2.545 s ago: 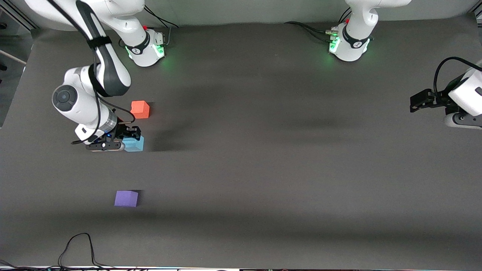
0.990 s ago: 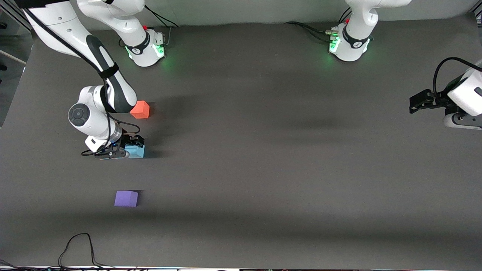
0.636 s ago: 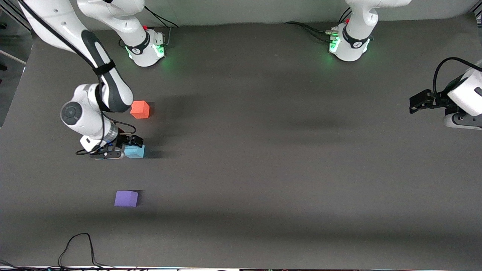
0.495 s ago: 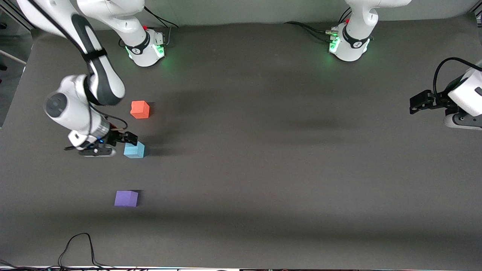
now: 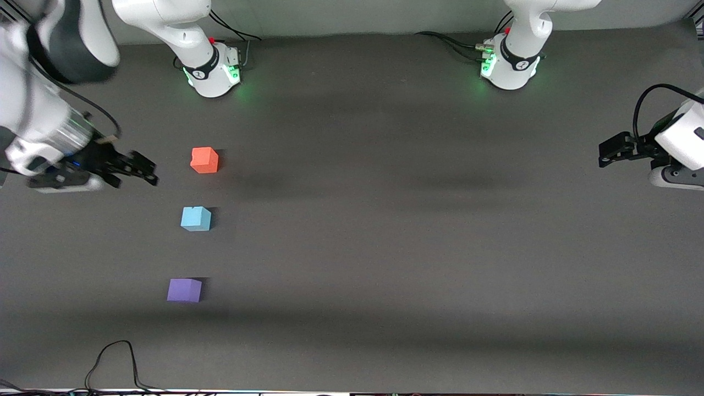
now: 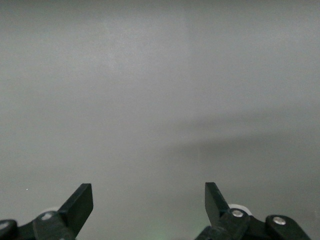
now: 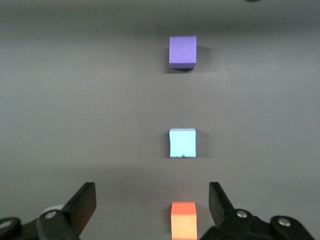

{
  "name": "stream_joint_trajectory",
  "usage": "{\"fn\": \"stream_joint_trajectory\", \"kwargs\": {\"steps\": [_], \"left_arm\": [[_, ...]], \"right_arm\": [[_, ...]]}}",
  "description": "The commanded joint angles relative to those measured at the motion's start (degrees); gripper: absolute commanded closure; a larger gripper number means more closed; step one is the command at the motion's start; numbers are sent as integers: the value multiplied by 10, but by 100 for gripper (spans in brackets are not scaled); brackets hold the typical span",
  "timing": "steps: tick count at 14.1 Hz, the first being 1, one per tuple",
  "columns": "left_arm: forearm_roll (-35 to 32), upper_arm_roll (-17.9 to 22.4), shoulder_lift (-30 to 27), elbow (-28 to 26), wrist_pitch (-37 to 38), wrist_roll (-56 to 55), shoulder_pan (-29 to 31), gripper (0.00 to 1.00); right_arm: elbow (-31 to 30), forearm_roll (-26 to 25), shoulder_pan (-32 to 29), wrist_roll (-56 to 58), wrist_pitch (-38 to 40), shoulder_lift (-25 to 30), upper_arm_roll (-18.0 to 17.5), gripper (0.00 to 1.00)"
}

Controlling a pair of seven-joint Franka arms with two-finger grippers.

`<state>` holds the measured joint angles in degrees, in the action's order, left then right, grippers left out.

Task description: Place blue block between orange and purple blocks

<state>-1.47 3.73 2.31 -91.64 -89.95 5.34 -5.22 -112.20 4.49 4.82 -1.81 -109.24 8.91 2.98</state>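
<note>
The light blue block [image 5: 196,218] rests on the dark table between the orange block [image 5: 204,160] and the purple block [image 5: 184,290], roughly in a row; the purple one is nearest the front camera. The right wrist view shows the same row: purple block [image 7: 182,51], blue block [image 7: 182,143], orange block [image 7: 183,220]. My right gripper [image 5: 147,170] is open and empty, up in the air beside the orange block toward the right arm's end; it also shows in its wrist view [image 7: 152,200]. My left gripper [image 5: 609,152] waits open and empty at the left arm's end, seeing only bare grey surface [image 6: 149,197].
The two arm bases [image 5: 212,69] [image 5: 509,63] stand at the table's back edge with cables beside them. A black cable loop [image 5: 113,357] lies at the table edge nearest the front camera.
My right gripper set the blue block down between the orange and purple blocks, opened, then rose and drew back toward the right arm's end. The left arm has not moved.
</note>
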Motion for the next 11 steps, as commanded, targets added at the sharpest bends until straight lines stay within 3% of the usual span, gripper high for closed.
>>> {"fn": "stream_joint_trajectory", "kwargs": {"steps": [1,4,11], "left_arm": [[1,7,-6,-5,-6,6,-7,0],[7,7,-7,-5,-5,-2,-7,0],[13,7,-7,-6,-5,-13,-4,0]], "right_arm": [[102,10,-2,-3,101,-18,10,0],[136,5,-4,2,137,-21,10,0],[136,3,-3,1,138,-34,8,0]]}}
